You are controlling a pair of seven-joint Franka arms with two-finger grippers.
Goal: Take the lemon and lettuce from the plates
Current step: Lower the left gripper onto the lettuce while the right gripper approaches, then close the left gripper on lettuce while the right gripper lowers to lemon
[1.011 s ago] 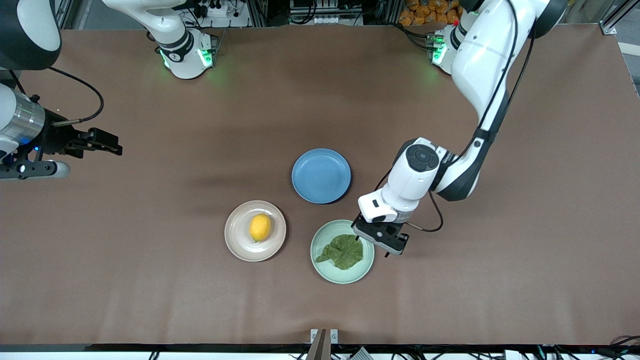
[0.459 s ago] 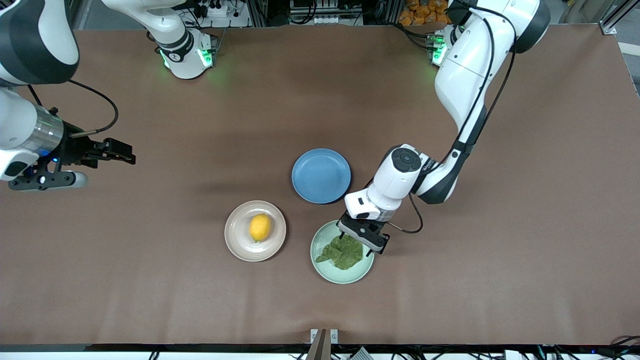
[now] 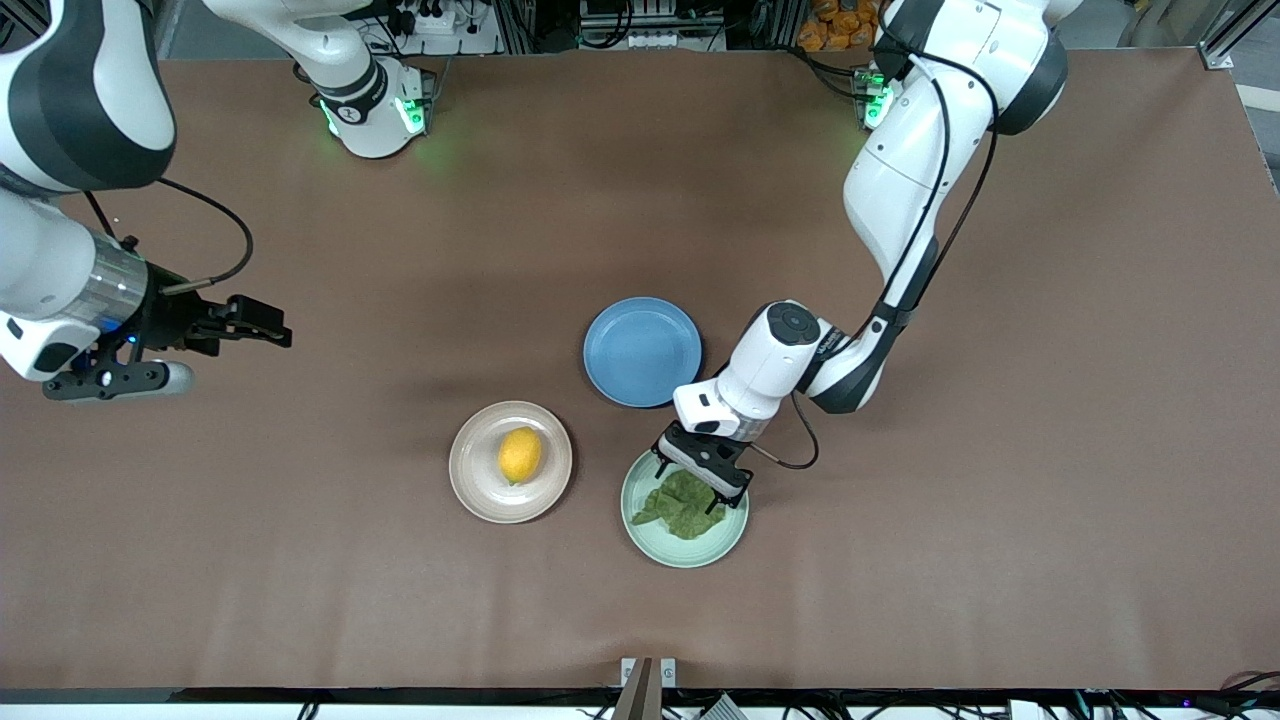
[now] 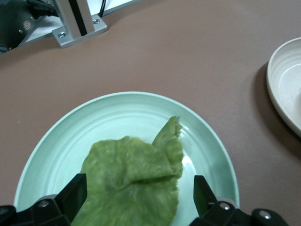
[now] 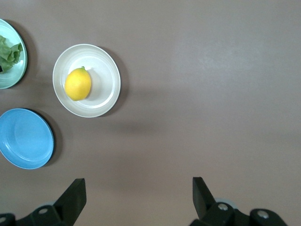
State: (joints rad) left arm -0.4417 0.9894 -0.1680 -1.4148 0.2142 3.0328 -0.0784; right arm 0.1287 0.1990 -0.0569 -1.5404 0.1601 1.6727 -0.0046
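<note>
left gripper [image 3: 700, 478] low over lettuce [image 3: 682, 505]

right end effector [image 5: 136, 200]: fingers spread wide, up over bare brown desk [image 5: 202, 80]
lemon [image 5: 77, 84]: lying on the beige plate [image 5: 106, 89]
lettuce [image 5: 8, 52]: on the mint plate [image 5: 19, 75], partly cut off
blue plate [image 5: 26, 139]: near both plates
</note>
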